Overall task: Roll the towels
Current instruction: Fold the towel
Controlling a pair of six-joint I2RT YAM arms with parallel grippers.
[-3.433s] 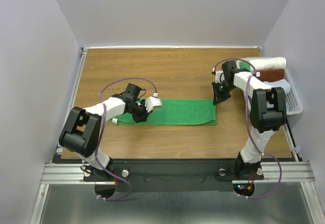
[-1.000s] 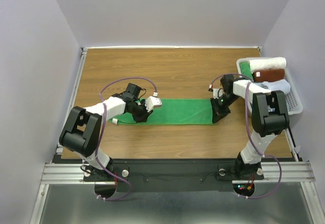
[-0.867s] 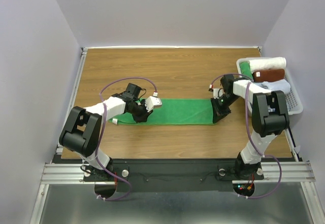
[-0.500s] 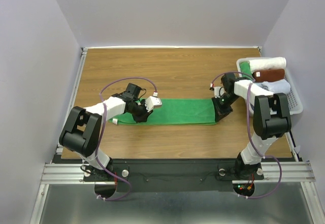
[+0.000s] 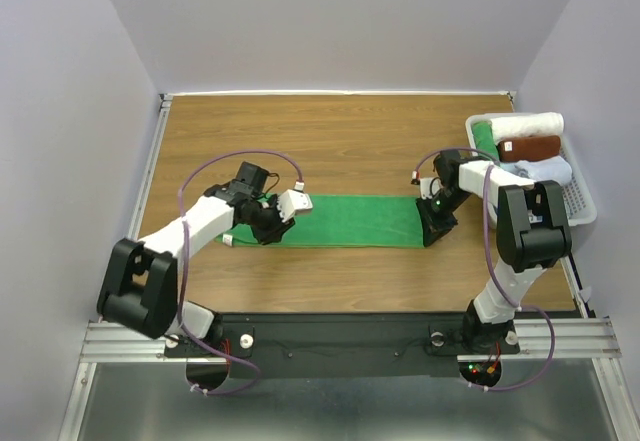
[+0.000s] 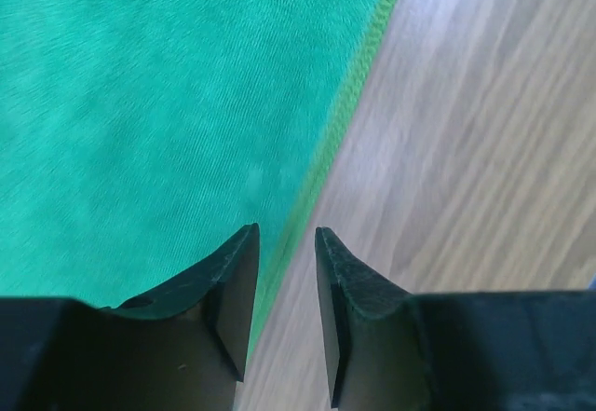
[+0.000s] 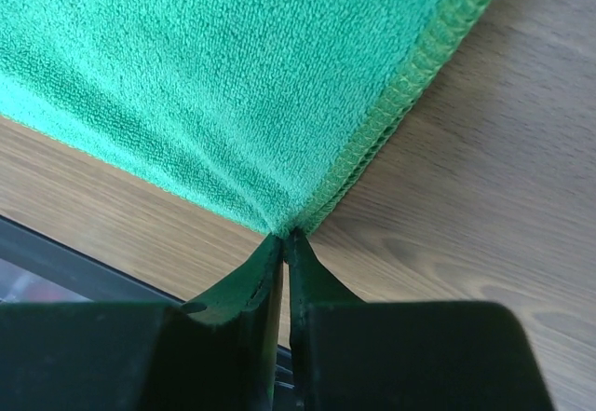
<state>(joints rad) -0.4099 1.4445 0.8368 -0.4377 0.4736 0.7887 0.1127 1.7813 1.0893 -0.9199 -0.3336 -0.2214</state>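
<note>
The bright green towel (image 5: 350, 219) lies flat as a long strip across the table's middle. My left gripper (image 5: 268, 229) is at its left end. In the left wrist view the gripper (image 6: 286, 243) is open by a narrow gap, with its jaws on either side of the towel's (image 6: 168, 103) hem and nothing held. My right gripper (image 5: 429, 231) is at the towel's right near corner. In the right wrist view the gripper (image 7: 284, 237) is shut on that corner of the towel (image 7: 233, 75). The pale bluish-white towel (image 5: 550, 171) lies in the basket at the right.
A white basket (image 5: 583, 201) at the table's right edge also holds a cream-white roll (image 5: 525, 124), a brown roll (image 5: 530, 147) and a green bundle (image 5: 484, 136). Bare wood shows behind and in front of the green towel.
My right gripper came from the towel's right far corner down to its right near corner and shut on it. My left arm swung its elbow outward to the left; its gripper shifted slightly left.
</note>
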